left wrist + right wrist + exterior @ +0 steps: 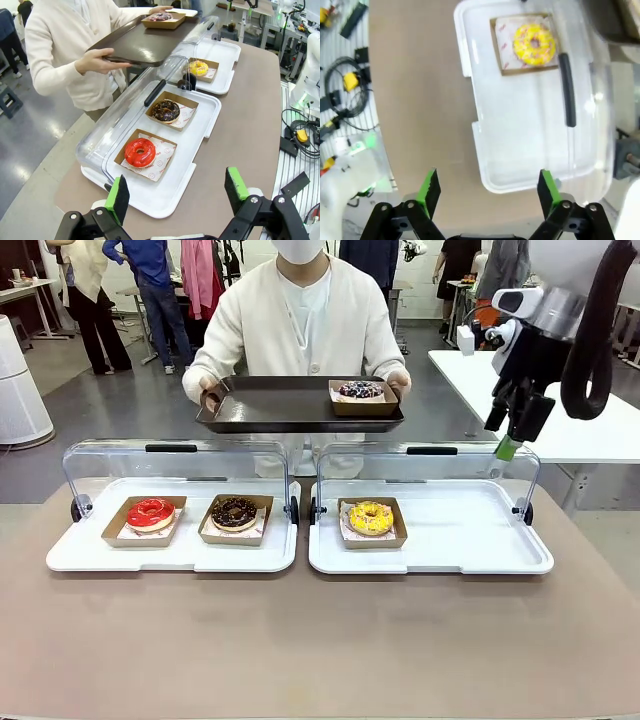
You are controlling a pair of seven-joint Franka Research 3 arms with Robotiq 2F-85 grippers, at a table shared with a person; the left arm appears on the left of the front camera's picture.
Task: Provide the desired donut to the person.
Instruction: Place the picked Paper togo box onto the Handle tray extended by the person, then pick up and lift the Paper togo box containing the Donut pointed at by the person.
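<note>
Dark sprinkled donut (360, 390) in a brown box (362, 408) — flat on the dark tray (265, 402) the person (300, 330) holds level

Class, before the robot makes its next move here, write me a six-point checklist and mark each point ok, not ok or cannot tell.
1. The sprinkled dark donut sits on the tray that the person holds level: ok.
2. The right gripper is open, empty and apart from the tray: ok.
3. The left gripper is open and empty: ok.
4. The left cover and the right cover are raised: ok.
5. The red donut, chocolate donut and yellow donut lie flat, apart from each other: ok.
6. Whether the person wants another donut: cannot tell.
</note>
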